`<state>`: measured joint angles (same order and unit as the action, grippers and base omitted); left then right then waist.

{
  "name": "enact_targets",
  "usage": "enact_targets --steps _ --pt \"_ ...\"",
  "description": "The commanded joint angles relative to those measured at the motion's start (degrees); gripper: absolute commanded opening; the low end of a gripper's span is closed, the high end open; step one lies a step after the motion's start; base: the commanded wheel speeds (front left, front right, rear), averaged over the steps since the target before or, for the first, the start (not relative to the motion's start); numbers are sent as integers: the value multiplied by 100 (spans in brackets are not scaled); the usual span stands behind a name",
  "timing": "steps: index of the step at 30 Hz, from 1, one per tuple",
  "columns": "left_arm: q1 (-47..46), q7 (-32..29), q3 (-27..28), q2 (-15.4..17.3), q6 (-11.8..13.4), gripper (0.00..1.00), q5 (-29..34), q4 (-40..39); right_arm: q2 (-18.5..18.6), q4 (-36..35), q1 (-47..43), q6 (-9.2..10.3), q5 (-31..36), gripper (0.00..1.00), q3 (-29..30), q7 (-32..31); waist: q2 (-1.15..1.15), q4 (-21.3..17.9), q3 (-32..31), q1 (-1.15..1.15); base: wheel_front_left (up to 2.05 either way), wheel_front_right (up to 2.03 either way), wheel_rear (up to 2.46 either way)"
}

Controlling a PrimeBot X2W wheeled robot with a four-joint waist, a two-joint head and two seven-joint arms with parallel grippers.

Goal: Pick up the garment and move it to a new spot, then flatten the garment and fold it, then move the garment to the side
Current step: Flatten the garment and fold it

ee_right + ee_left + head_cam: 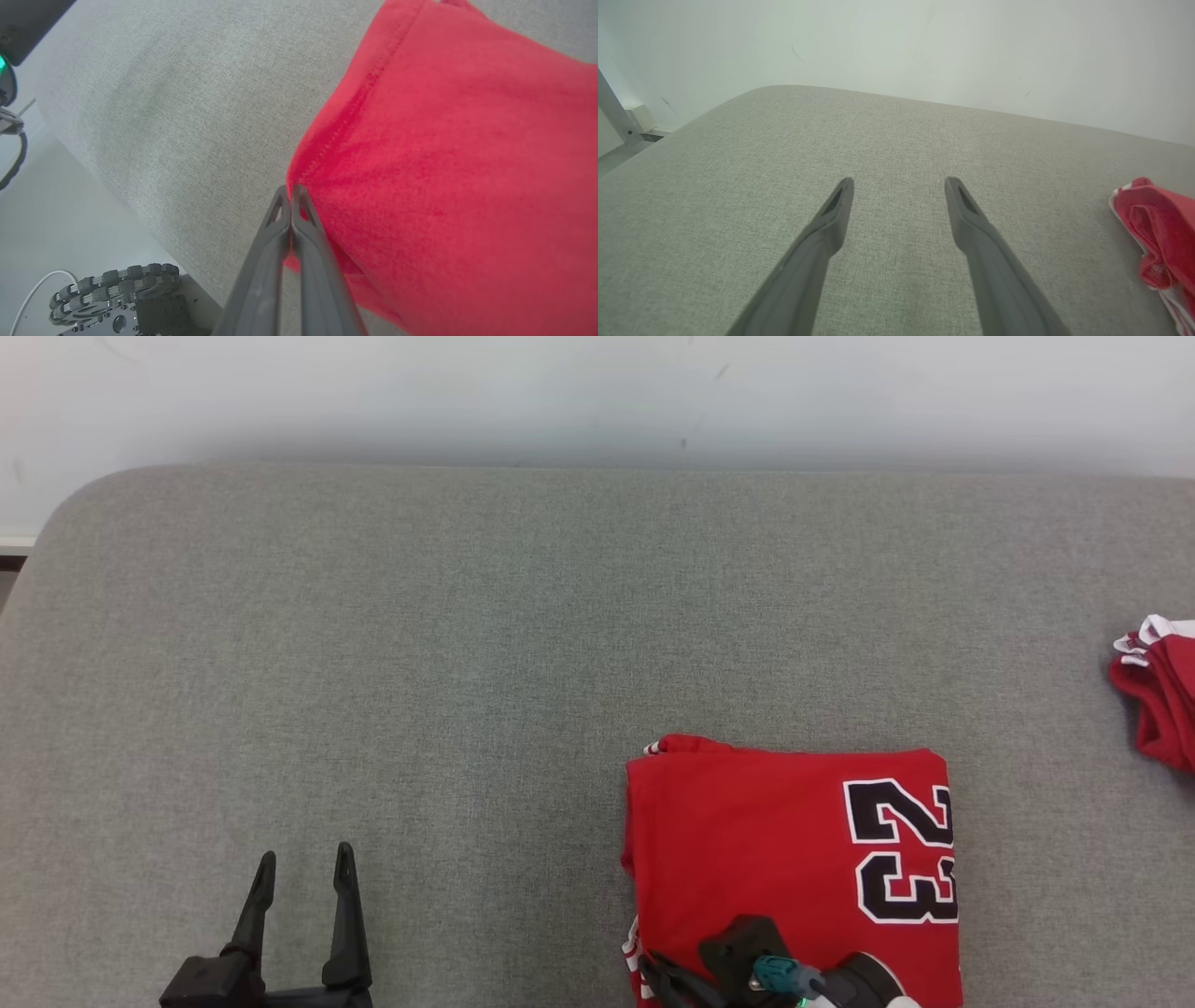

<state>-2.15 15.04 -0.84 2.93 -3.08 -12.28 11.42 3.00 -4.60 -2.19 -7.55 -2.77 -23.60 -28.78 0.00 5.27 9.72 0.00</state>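
On the grey cloth-covered worktop (467, 644), in the head view, the garment (775, 840) lies folded into a neat red rectangle with a black "23" on top, right of centre near the front edge. The right gripper (653, 969) sits at its near left corner. The left gripper (306, 851) rests well apart to the left, fingers spread wide and holding nothing. A second heap of red cloth (1158, 695) with white trim lies at the far right edge.

In the left wrist view, the left gripper (900, 179) has its fingers wide apart over the bare worktop (878, 130). A rumpled bunch of red fabric (1157, 233) shows at the right; which red piece it belongs to cannot be told.

In the right wrist view, the right gripper (292, 189) has its fingers pressed together right at the stitched hem of the garment (444, 163), beside the worktop (187, 116). Whether a layer is caught between them cannot be told.

The garment looks light, soft and limp. A pinch on one layer would likely pull the fold open, so the hold should take all layers at that corner or edge. Dragging it sideways seems safer than lifting.
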Motion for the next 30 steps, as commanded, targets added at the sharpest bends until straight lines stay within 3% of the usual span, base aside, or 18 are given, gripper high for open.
enact_targets --steps 1,2,3,10,16,19,24,30 --pt "-26 15 2 -7 -17 100 3 8 -25 64 65 13 -26 0 -56 -31 0 10 20 0 0 0 0" --pt "-34 15 0 -8 -11 100 -1 6 -25 103 94 13 -36 41 -79 -18 0 13 30 0 0 0 0" --pt "-40 15 -2 -7 -6 100 -4 3 -25 133 118 13 -83 100 -82 2 0 17 38 0 0 0 0" --pt "55 15 105 -6 44 100 60 -55 -24 -239 37 13 -946 100 213 288 0 -66 -41 0 0 0 0" --pt "162 15 237 -7 16 100 137 -98 -23 -863 -50 13 -1316 100 1049 800 0 -229 -264 0 0 0 0" --pt "220 15 263 -7 14 100 135 -127 -22 -956 16 13 -746 100 1690 1147 0 -327 -392 0 0 0 0" --pt "305 15 282 -6 28 100 120 -149 -24 -708 68 13 -398 100 2420 1844 0 -452 -597 0 0 0 0" --pt "353 15 245 -7 48 100 45 -178 -24 -214 114 13 -33 100 2744 2801 0 -491 -750 0 0 0 0"
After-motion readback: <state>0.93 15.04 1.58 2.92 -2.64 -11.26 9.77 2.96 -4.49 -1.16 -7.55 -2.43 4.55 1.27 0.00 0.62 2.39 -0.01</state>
